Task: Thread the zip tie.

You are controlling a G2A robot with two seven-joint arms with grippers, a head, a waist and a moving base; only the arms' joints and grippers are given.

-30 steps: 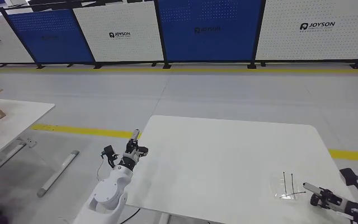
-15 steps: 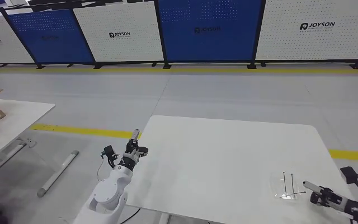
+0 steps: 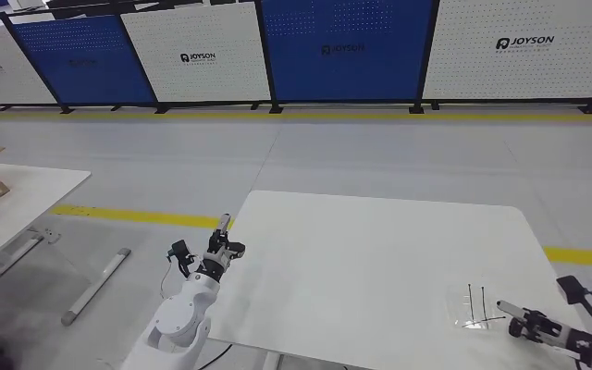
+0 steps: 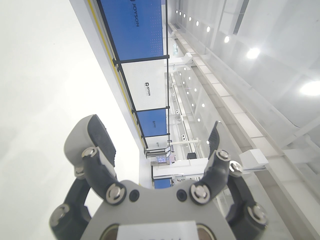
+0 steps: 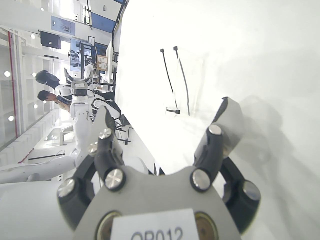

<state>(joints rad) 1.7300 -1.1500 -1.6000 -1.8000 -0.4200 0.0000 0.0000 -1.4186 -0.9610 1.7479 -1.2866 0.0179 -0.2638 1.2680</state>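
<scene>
Three black zip ties (image 5: 183,78) lie on a clear plastic tray (image 5: 197,61) near the table's front right corner; two lie side by side and a third lies across their ends. In the top view the zip ties (image 3: 476,300) sit just ahead of my right gripper (image 3: 501,305). That right gripper (image 5: 165,106) is open, low over the table, with nothing between its fingers. My left gripper (image 3: 223,224) hangs at the table's left edge, far from the ties. The left gripper (image 4: 155,122) is open and holds nothing.
The white table (image 3: 370,268) is bare apart from the tray. Its front edge (image 5: 140,136) runs close beside my right gripper. Blue and white partition panels (image 3: 342,51) stand far behind, across the floor.
My right gripper has edged slightly toward the zip ties. The left arm has not moved.
</scene>
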